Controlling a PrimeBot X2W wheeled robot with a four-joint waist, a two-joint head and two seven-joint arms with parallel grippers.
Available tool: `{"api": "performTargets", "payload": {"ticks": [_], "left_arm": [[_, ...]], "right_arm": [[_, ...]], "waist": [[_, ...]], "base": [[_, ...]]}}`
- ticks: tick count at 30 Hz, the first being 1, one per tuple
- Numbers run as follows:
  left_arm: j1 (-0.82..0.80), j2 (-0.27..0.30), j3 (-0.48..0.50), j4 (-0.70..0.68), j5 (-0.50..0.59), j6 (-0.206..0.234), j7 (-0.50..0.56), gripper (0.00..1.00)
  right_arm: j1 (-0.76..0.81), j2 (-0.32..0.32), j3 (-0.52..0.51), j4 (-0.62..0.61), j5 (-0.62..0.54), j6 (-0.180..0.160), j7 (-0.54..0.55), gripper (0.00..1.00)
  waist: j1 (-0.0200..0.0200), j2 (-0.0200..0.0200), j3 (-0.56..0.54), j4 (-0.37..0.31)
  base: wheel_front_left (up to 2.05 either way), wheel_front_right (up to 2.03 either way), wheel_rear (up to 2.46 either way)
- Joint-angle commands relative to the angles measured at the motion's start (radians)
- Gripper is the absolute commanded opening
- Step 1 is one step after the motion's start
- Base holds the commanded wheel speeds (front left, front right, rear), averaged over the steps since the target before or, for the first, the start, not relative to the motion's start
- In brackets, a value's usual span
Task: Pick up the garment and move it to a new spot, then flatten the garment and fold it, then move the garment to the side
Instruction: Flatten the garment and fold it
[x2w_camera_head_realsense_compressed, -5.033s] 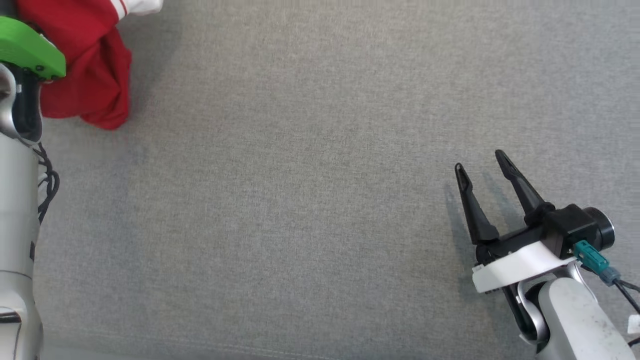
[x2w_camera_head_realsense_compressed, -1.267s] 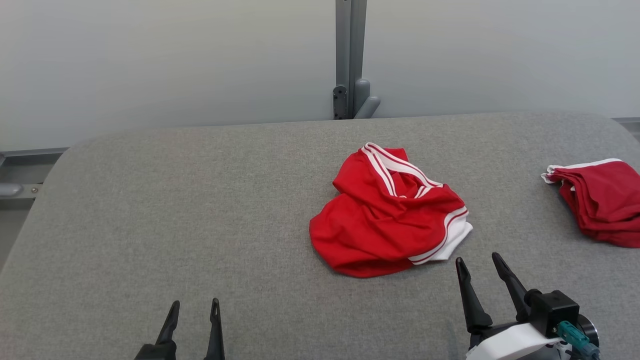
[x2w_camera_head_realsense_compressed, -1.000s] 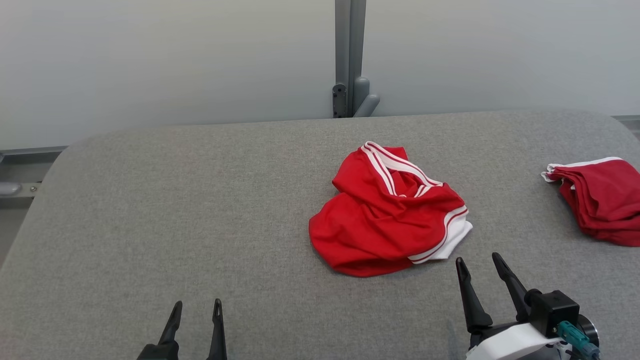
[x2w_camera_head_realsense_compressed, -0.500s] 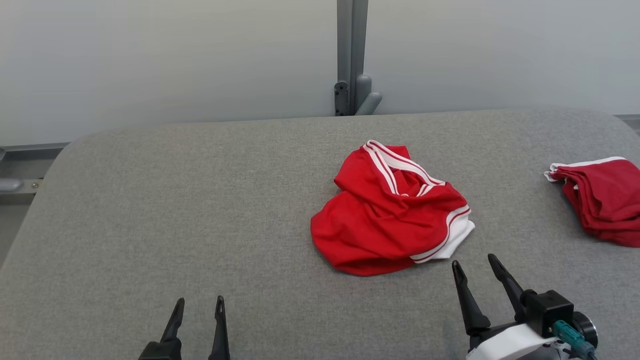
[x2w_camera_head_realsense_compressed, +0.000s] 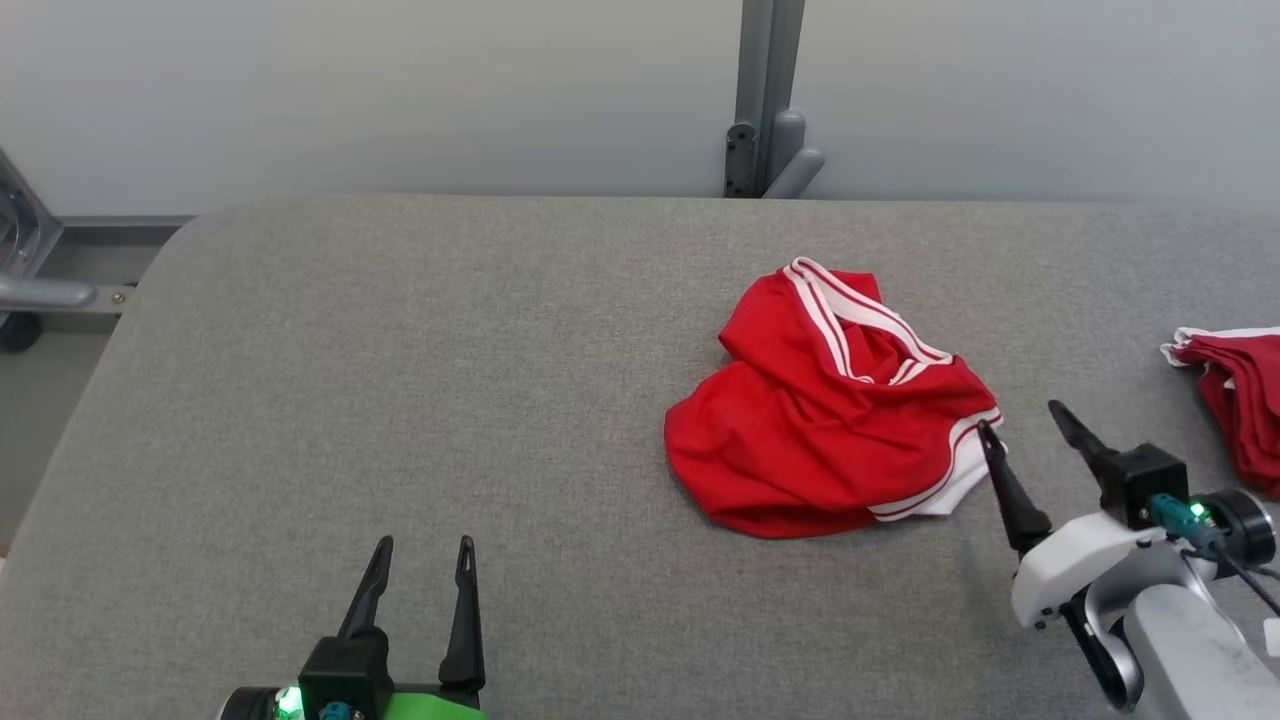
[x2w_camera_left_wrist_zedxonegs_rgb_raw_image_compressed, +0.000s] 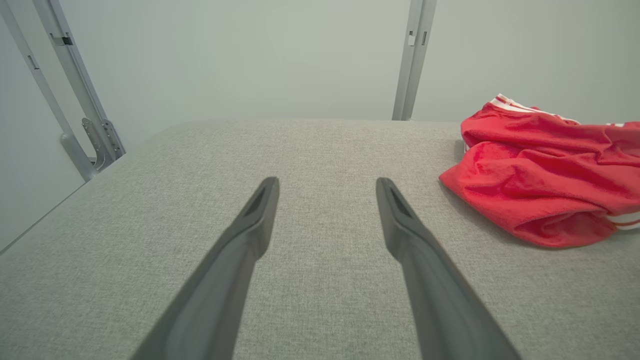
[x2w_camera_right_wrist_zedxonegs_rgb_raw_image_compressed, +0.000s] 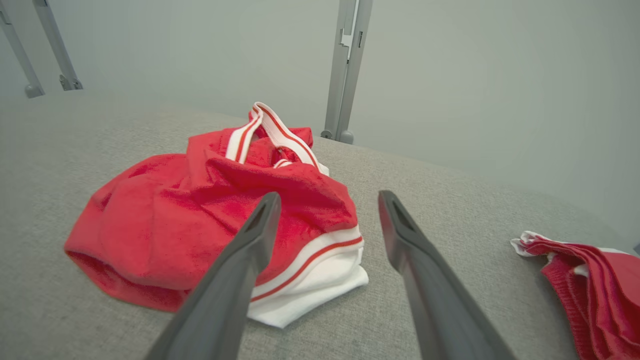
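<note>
A crumpled red garment with white striped trim (x2w_camera_head_realsense_compressed: 835, 415) lies bunched on the grey padded table (x2w_camera_head_realsense_compressed: 420, 380), right of centre. My right gripper (x2w_camera_head_realsense_compressed: 1023, 418) hovers open at the garment's right edge, its left finger just over the white hem (x2w_camera_right_wrist_zedxonegs_rgb_raw_image_compressed: 312, 280), with nothing between the fingers. The same garment (x2w_camera_right_wrist_zedxonegs_rgb_raw_image_compressed: 200, 220) sits just ahead of these fingers in the right wrist view. At the table's near edge my left gripper (x2w_camera_head_realsense_compressed: 421, 553) stands open and empty, well to the left of the garment (x2w_camera_left_wrist_zedxonegs_rgb_raw_image_compressed: 545, 180).
A second red garment (x2w_camera_head_realsense_compressed: 1235, 400), folded, lies at the table's far right edge (x2w_camera_right_wrist_zedxonegs_rgb_raw_image_compressed: 595, 285). A grey metal post (x2w_camera_head_realsense_compressed: 765, 100) stands behind the table against a pale wall. Metal frame bars (x2w_camera_left_wrist_zedxonegs_rgb_raw_image_compressed: 75, 100) rise off the table's left side. The table's left half is bare cloth.
The head camera has shifted, so the scene sits further right. My right gripper has advanced up to the garment's right hem. The left gripper has risen further into view.
</note>
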Motion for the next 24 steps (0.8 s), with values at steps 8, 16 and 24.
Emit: {"api": "performTargets", "payload": {"ticks": [8,16,24], "left_arm": [[-0.057,0.001,-0.038,0.003,-0.005,-0.004,-0.002,1.0],[-0.081,0.001,-0.054,0.028,-0.027,0.004,-0.002,1.0],[-0.074,0.001,-0.048,0.032,-0.043,0.016,-0.002,1.0]], "right_arm": [[-0.2,-0.08,0.095,0.214,0.036,0.0,0.0,1.0],[-0.316,-0.131,0.292,0.365,0.156,0.0,0.0,0.4],[-0.376,-0.174,0.346,0.361,0.308,0.0,0.0,0.0]], "waist": [[0.0,0.0,0.093,0.07],[0.0,0.0,0.114,0.103],[0.0,0.0,0.087,0.083]], "base": [[0.0,0.0,0.0],[0.0,0.0,0.0],[0.0,0.0,0.0]]}}
